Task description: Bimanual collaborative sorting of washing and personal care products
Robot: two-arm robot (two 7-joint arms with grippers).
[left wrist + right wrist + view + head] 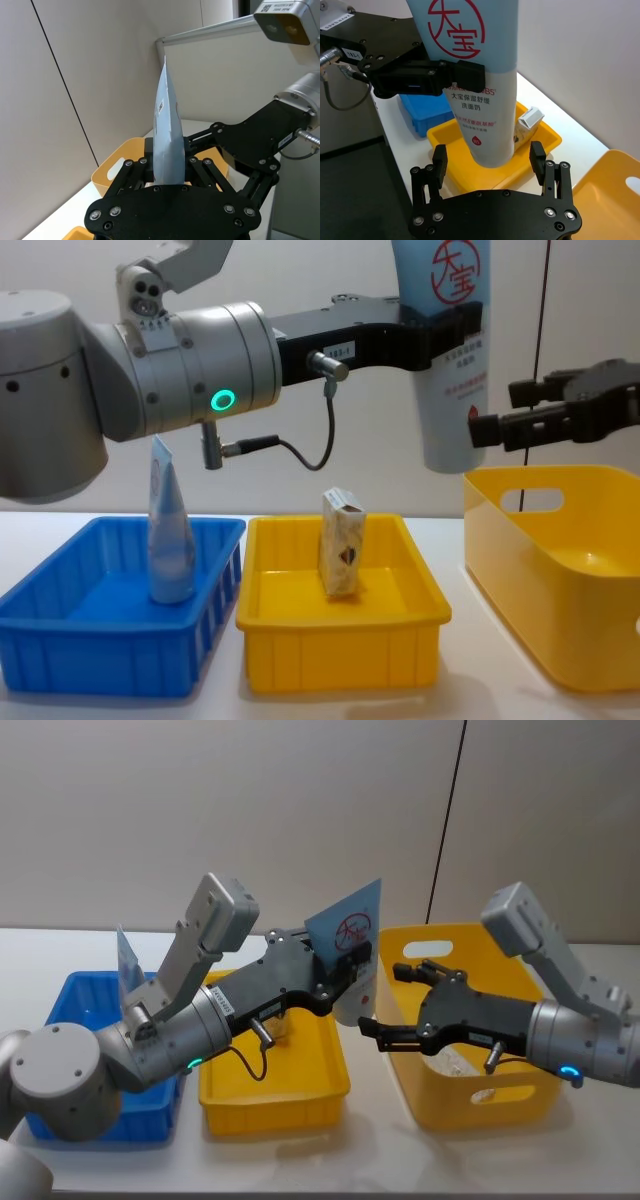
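Three plastic bins sit in a row on a white counter (450, 695). On the robot's left is a shallow blue bin (60, 635) with ribbed walls; a pale blue tube (170, 535) stands upright in it, tapering to a flat sealed top. In the middle is a shallow yellow tray (340, 650) with a small cream carton (341, 543) standing on end inside, dark print on its face. On the right is a deeper yellow bin (575, 640) with a handle slot in its wall.

Above the tray, the left gripper (352, 958) holds a second squeeze tube (450, 350) in the air, its jaws clamped around the tube's middle. This tube is light blue above and white toward its rounded cap end, with a red ring logo enclosing red Chinese characters and red text beneath. Just beside it, the right gripper (398, 1000) hovers over the deep bin's near edge, jaws apart, either side of the tube's lower end without touching.
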